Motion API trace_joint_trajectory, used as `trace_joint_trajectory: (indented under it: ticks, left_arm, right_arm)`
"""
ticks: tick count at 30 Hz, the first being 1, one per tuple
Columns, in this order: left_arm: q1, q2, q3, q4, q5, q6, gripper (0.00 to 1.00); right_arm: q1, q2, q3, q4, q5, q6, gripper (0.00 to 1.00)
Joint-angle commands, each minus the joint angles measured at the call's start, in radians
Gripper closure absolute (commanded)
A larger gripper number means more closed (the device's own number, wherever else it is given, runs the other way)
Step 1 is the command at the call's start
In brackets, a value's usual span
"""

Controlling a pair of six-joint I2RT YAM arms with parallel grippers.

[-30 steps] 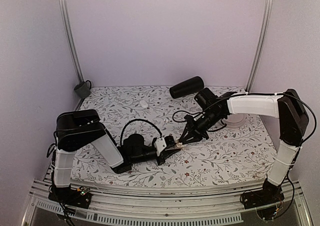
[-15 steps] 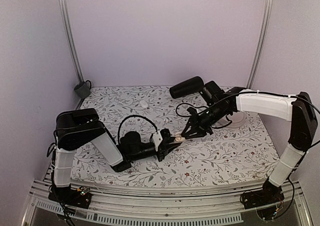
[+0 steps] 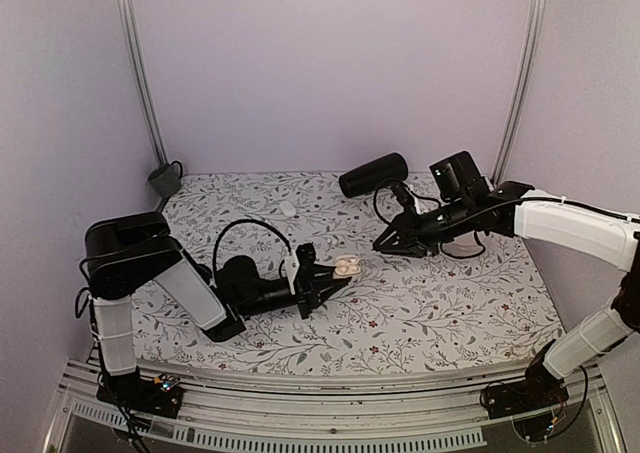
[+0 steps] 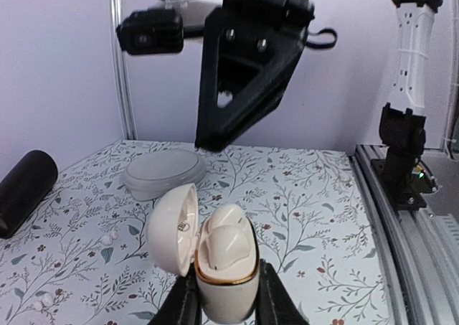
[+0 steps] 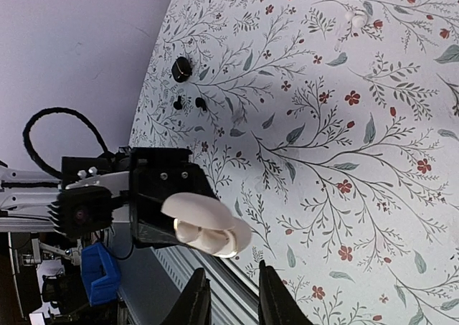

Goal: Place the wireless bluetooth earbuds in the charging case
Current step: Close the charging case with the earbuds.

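The charging case (image 4: 224, 282) is cream with a gold rim, and its lid stands open to the left. Two cream earbuds (image 4: 226, 243) sit side by side in its wells. My left gripper (image 4: 228, 300) is shut on the case body, holding it upright well above the table (image 3: 450, 303). From above the case (image 3: 347, 267) shows near the centre, at the tip of the left gripper (image 3: 328, 279). My right gripper (image 3: 384, 244) hangs apart from it, to the right and farther back. In its wrist view the right gripper (image 5: 231, 285) is open with nothing between its fingers, and the case (image 5: 208, 228) lies beyond them.
A black cylinder (image 3: 372, 174) lies at the back of the table. A shallow grey dish (image 4: 163, 173) sits near the right arm. A grey cup (image 3: 163, 179) stands in the back left corner. A small white piece (image 3: 288, 209) lies on the cloth, and an aluminium rail (image 4: 401, 217) runs along the near edge.
The right gripper has drawn back to the right, away from the case, and its jaws have parted a little. The left gripper has carried the case slightly left.
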State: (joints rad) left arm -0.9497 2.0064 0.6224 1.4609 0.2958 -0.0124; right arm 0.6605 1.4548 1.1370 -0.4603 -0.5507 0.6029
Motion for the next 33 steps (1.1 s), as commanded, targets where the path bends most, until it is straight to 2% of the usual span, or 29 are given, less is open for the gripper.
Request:
trace_joint_trajectory:
  ticks: [1, 4, 7, 13, 19, 23, 26, 28, 33]
  left_arm:
    - [0.006, -0.127, -0.039, 0.036, 0.101, -0.084, 1.0]
    - [0.006, -0.182, -0.031, -0.008, 0.159, -0.133, 1.0]
    - [0.006, -0.21, -0.017, -0.031, 0.208, -0.183, 1.0]
    - [0.008, -0.24, -0.019, -0.024, 0.242, -0.305, 1.0]
    - [0.015, -0.265, -0.039, -0.044, 0.2, -0.409, 1.0]
    - [0.029, -0.278, -0.063, -0.048, 0.174, -0.471, 1.0]
    - [0.04, -0.289, -0.068, -0.082, 0.167, -0.508, 1.0]
    - [0.057, -0.307, -0.071, -0.125, 0.151, -0.545, 1.0]
    - [0.156, -0.377, -0.097, -0.255, 0.093, -0.655, 1.0]
  right_arm:
    - [-0.006, -0.029, -0.13, 0.308, 0.005, -0.029, 0.76]
    - [0.015, -0.023, -0.176, 0.459, -0.053, -0.032, 0.78]
    - [0.063, -0.011, -0.173, 0.533, -0.075, -0.067, 0.8]
    - [0.096, -0.047, -0.254, 0.739, -0.155, -0.059, 0.8]
    - [0.135, -0.067, -0.284, 0.856, -0.253, -0.058, 0.8]
    - [0.137, -0.095, -0.298, 0.867, -0.289, -0.062, 0.8]
    - [0.136, -0.103, -0.285, 0.79, -0.236, -0.09, 0.79]
    - [0.129, -0.114, -0.281, 0.73, -0.13, -0.105, 0.78]
    - [0.037, -0.17, -0.35, 0.724, -0.006, -0.055, 0.76]
